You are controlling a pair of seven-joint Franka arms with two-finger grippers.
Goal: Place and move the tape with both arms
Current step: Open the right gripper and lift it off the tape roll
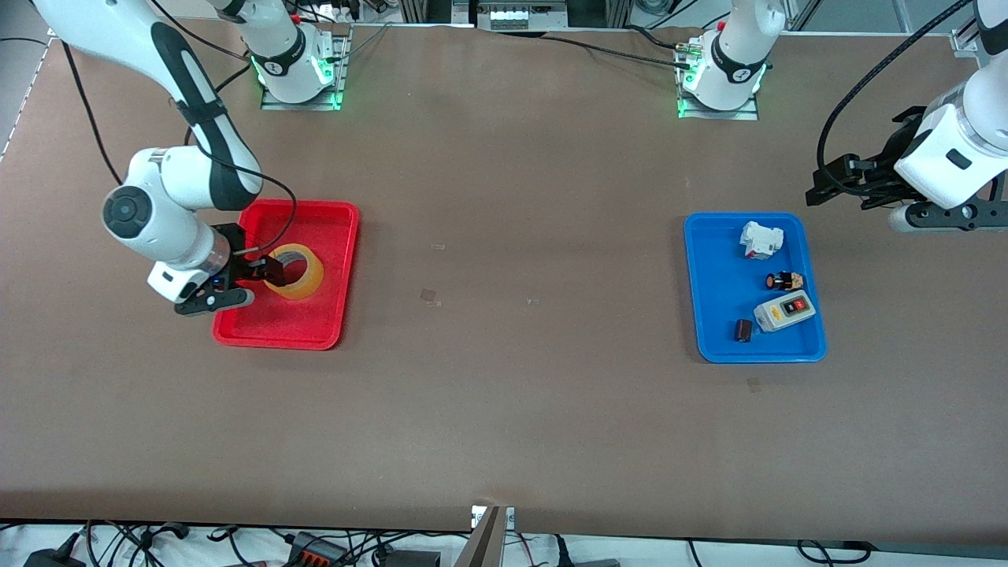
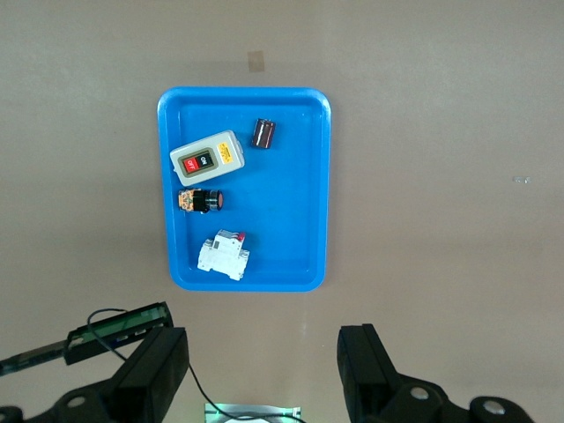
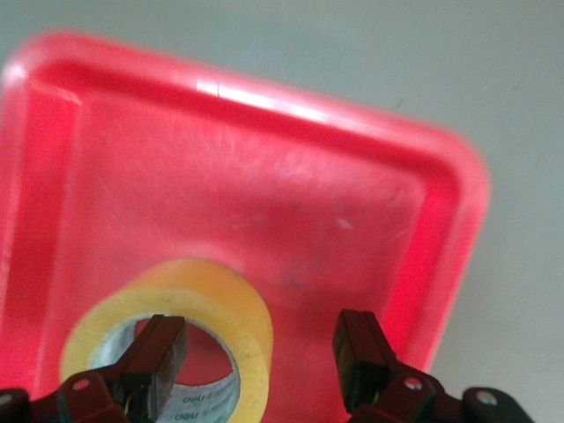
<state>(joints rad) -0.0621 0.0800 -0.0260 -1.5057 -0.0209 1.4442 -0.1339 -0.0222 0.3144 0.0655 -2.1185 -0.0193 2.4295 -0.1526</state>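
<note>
The tape (image 1: pixel 309 277), a yellowish ring with a wide hole, rests in the red tray (image 1: pixel 276 324) at the right arm's end of the table. My right gripper (image 1: pixel 266 272) is down at it and open. In the right wrist view one finger (image 3: pixel 154 352) stands inside the hole of the tape (image 3: pixel 238 308). The other finger (image 3: pixel 357 348) is outside, clear of the ring wall, over the red tray (image 3: pixel 264 176). My left gripper (image 1: pixel 819 183) waits open and empty in the air beside the blue tray (image 1: pixel 717 268). The left wrist view shows this gripper (image 2: pixel 262 339) above bare table.
The blue tray (image 2: pixel 308 176) at the left arm's end holds a white breaker (image 1: pixel 761 239), a small push button (image 1: pixel 784 281), a grey switch box (image 1: pixel 783 310) and a small dark part (image 1: pixel 743 330). Brown table spreads between the two trays.
</note>
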